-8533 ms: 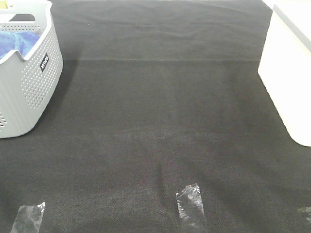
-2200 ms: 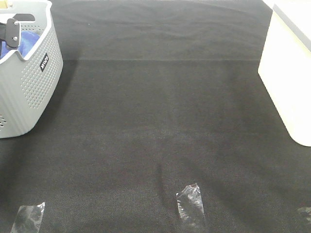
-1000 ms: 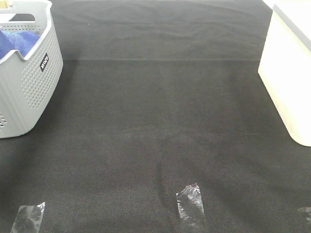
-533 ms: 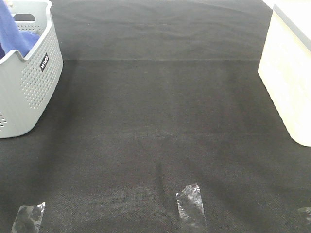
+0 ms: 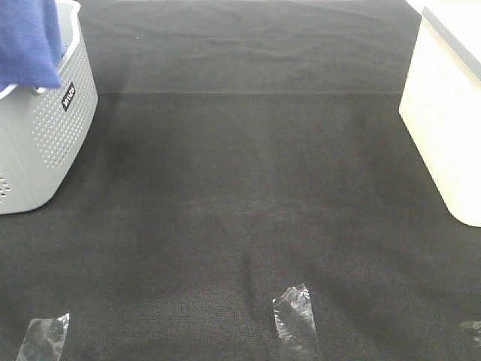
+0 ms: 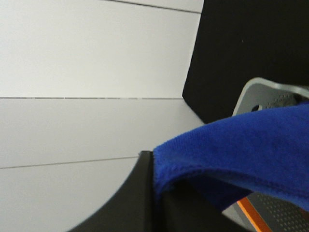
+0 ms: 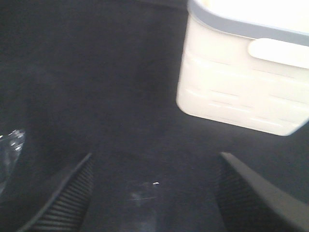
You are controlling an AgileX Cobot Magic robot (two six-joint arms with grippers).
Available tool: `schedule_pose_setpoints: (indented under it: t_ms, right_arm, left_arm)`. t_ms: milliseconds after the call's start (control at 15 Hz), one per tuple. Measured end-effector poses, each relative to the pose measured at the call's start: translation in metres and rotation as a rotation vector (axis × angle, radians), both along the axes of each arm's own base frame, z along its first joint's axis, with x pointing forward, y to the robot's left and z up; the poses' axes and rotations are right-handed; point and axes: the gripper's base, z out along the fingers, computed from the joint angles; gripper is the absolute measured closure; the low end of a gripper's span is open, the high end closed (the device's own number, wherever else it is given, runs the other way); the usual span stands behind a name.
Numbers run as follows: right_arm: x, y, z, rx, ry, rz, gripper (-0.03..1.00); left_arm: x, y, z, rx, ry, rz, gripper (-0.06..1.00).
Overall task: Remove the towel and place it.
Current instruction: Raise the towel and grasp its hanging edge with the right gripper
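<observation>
Overhead, towel [image 5: 28, 41] hanging above grey basket [image 5: 52, 135], black label [image 5: 68, 95] illegible.

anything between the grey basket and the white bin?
Nothing. The exterior high view shows only bare black table cover between the grey basket and the white bin. The tape scraps lie nearer the camera.

A grey basket [image 5: 45, 143] sits left on the black worktop [image 5: 248, 173], a white box [image 5: 443, 128] right, tape bits [image 5: 294, 320] in front.
</observation>
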Motion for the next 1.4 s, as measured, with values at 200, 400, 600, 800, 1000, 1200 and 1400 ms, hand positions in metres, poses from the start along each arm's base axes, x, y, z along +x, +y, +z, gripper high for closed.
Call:
schedule_pose_setpoints:
  t_ms: [200,400,600,800,1000,1200,1400]
  right_arm:
    - [0.054,0.022,0.017,0.064,-0.055,0.223,0.27]
    - [0.099,0.039,0.016,0.081,-0.068,0.429,0.27]
    - [0.144,0.054,0.002,0.182,-0.047,0.564,0.27]
    - [0.182,0.062,-0.02,0.24,-0.018,0.633,0.25]
    - [0.209,0.092,-0.019,0.283,-0.014,0.759,0.18]
    - [0.233,0.133,-0.022,0.285,0.032,0.878,0.18]
    - [0.253,0.166,-0.024,0.268,0.041,0.969,0.17]
  left_arm:
    - [-0.019,-0.033,0.003,-0.014,-0.009,-0.118,0.94]
    - [-0.031,-0.054,0.004,-0.023,-0.025,-0.208,0.94]
    - [-0.046,-0.075,0.004,-0.046,-0.018,-0.304,0.94]
    - [-0.057,-0.089,0.003,-0.066,-0.003,-0.369,0.94]
    - [-0.06,-0.093,0.001,-0.115,0.036,-0.399,0.94]
    - [-0.061,-0.096,-0.001,-0.144,0.059,-0.416,0.94]
    - [-0.061,-0.097,0.0,-0.155,0.051,-0.428,0.94]
